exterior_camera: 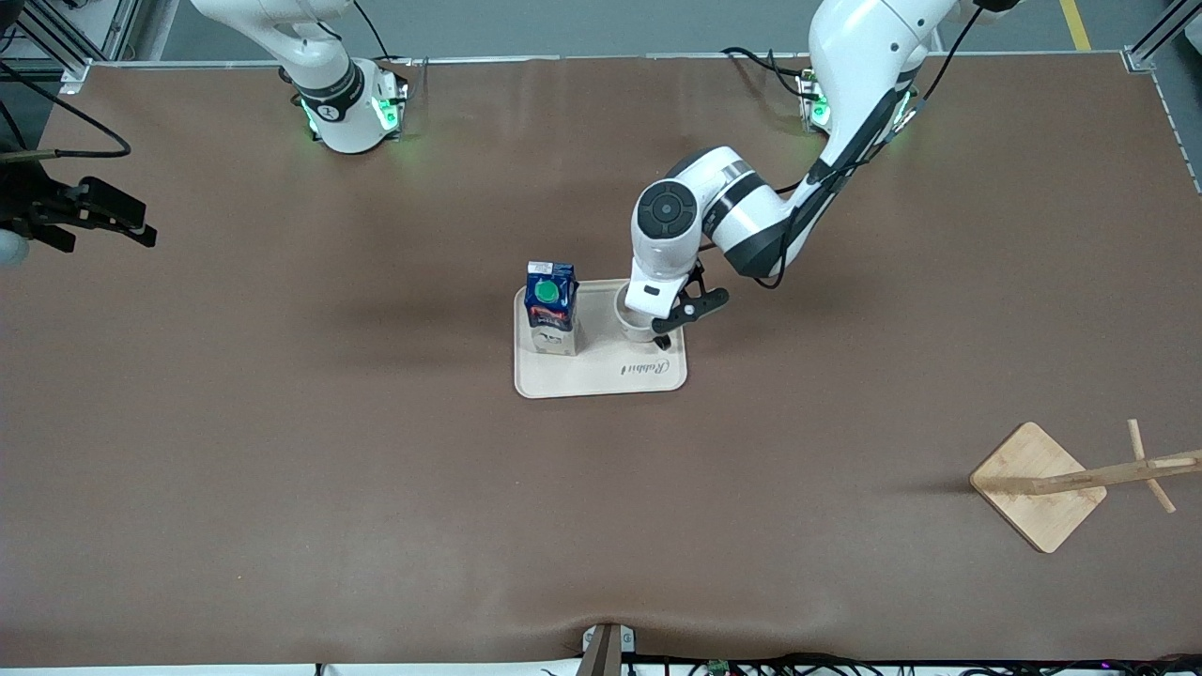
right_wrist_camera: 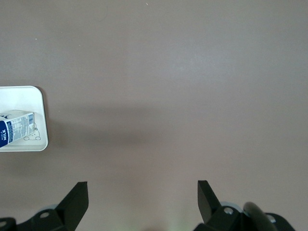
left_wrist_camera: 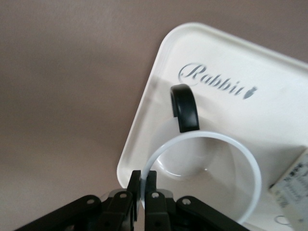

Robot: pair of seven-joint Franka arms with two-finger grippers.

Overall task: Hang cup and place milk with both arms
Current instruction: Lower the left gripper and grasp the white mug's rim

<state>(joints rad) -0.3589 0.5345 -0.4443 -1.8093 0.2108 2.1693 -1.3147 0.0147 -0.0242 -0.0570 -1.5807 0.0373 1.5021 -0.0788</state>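
The white cup stands on a cream tray in the middle of the table, its black handle pointing toward the tray's "Rabbit" print. My left gripper is shut on the cup's rim, one finger inside and one outside; the left gripper comes down from above. The blue milk stands upright on the same tray beside the cup, toward the right arm's end. My right gripper waits open over bare table; the right gripper is empty.
A wooden rack with a square base and a pegged pole stands toward the left arm's end, nearer the front camera than the tray. The tray's corner and the milk show in the right wrist view.
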